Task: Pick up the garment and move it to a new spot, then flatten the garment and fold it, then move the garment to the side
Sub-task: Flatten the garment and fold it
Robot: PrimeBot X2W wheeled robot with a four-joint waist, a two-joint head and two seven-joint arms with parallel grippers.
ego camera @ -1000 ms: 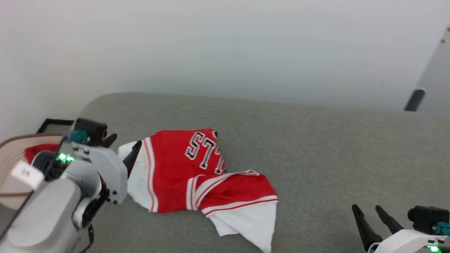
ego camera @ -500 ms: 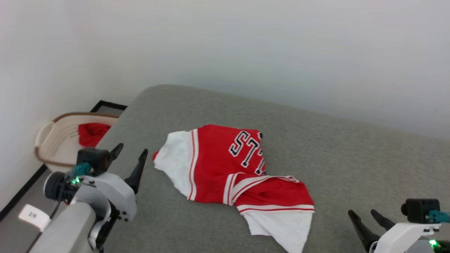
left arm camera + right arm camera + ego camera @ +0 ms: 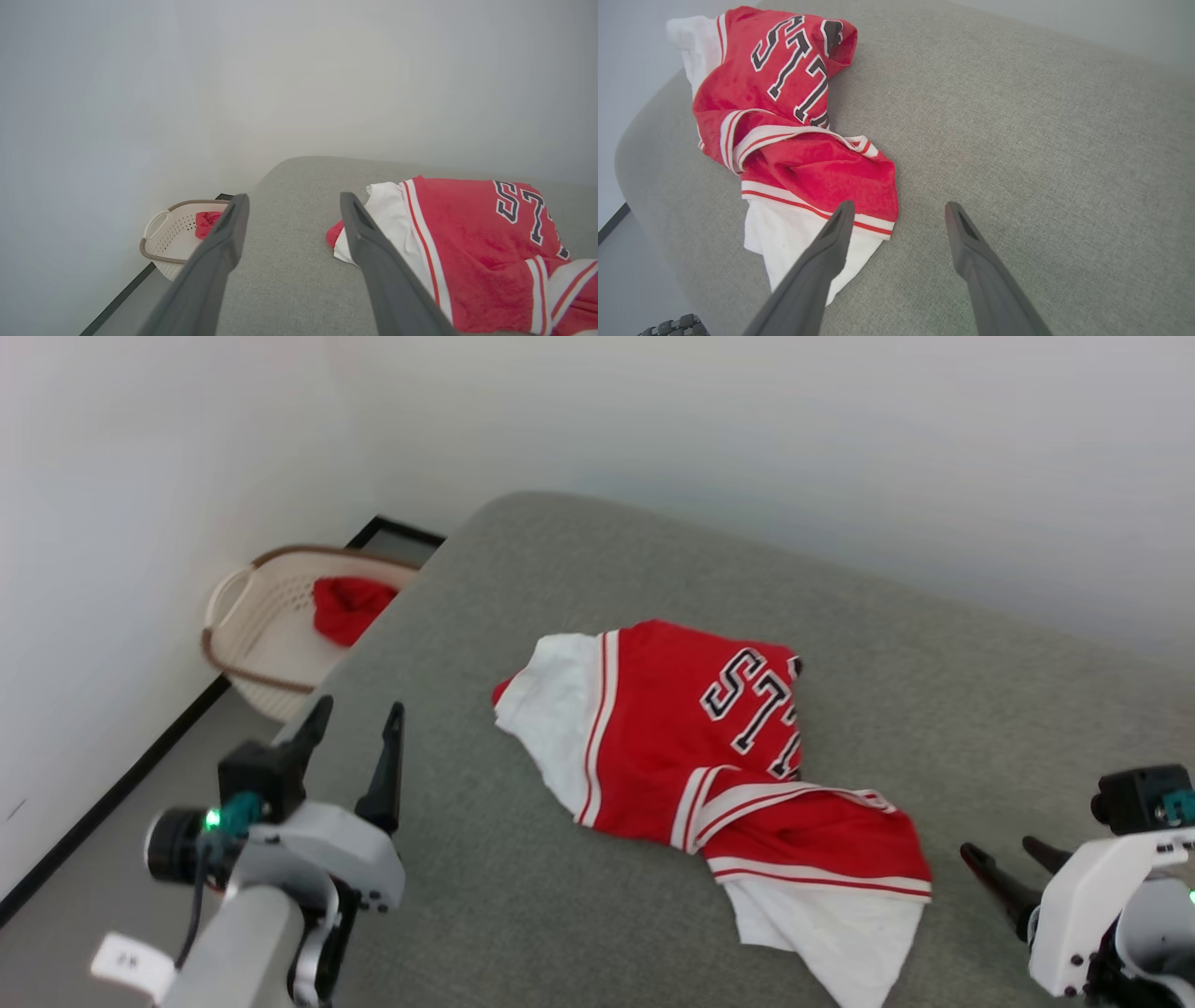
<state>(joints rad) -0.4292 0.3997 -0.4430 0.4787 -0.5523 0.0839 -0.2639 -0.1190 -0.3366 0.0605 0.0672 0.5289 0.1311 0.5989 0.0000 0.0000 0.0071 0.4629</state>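
Observation:
The garment (image 3: 691, 747), a red jersey with white sleeves, striped trim and black-and-white lettering, lies crumpled on the grey cushion (image 3: 560, 569). One white sleeve points left and the other hangs toward the front edge. My left gripper (image 3: 359, 709) stands open to the left of the jersey, apart from the white sleeve; in its wrist view the gripper (image 3: 294, 198) has the garment (image 3: 467, 242) off to its right. My right gripper (image 3: 1001, 847) is open beside the lower sleeve; in the right wrist view the gripper (image 3: 900, 205) hovers just over the garment's (image 3: 784, 107) hem edge, holding nothing.
A beige basket (image 3: 224, 616) with a small plain red cloth (image 3: 345, 607) stands on the floor at the cushion's left end, against the white wall; the basket (image 3: 168, 233) is also in the left wrist view. The cushion's rounded left edge drops to grey floor (image 3: 93, 877).
The head camera has swung, shifting the whole scene rightward. My left gripper, close against the white sleeve a second ago, now stands apart from it. The garment keeps its shape.

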